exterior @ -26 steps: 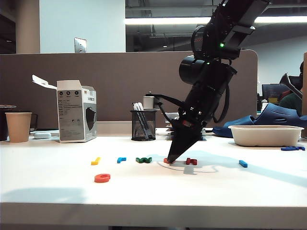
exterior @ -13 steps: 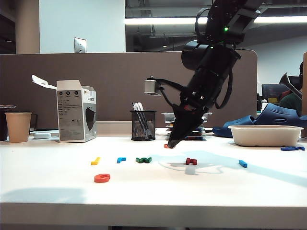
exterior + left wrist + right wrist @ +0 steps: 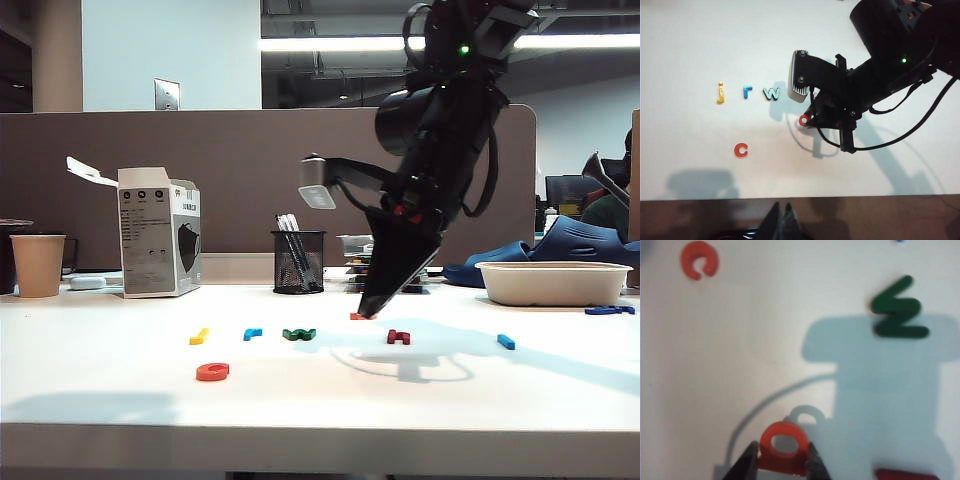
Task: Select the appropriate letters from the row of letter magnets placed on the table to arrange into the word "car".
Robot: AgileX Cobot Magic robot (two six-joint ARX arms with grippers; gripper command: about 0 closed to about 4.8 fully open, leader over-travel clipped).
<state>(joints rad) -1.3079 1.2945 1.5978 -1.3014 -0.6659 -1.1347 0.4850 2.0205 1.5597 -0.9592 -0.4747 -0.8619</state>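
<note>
On the counter (image 3: pixel 685 45) I read the magnets as letters: a yellow "j" (image 3: pixel 720 92), a blue "r" (image 3: pixel 747 91), a green "w" (image 3: pixel 771 93) and an orange-red "c" (image 3: pixel 741 150). The print on the white box (image 3: pixel 158 232) is too small to read.

– Where is the right gripper (image 3: pixel 366 312)?
– On its black arm, slanting down, tips lifted off the surface, black fingers (image 3: pixel 749 460) pinched on a small orange-red rounded letter magnet (image 3: pixel 784 447).
– The left gripper (image 3: pixel 781 216)?
– High, dark tips together.
</note>
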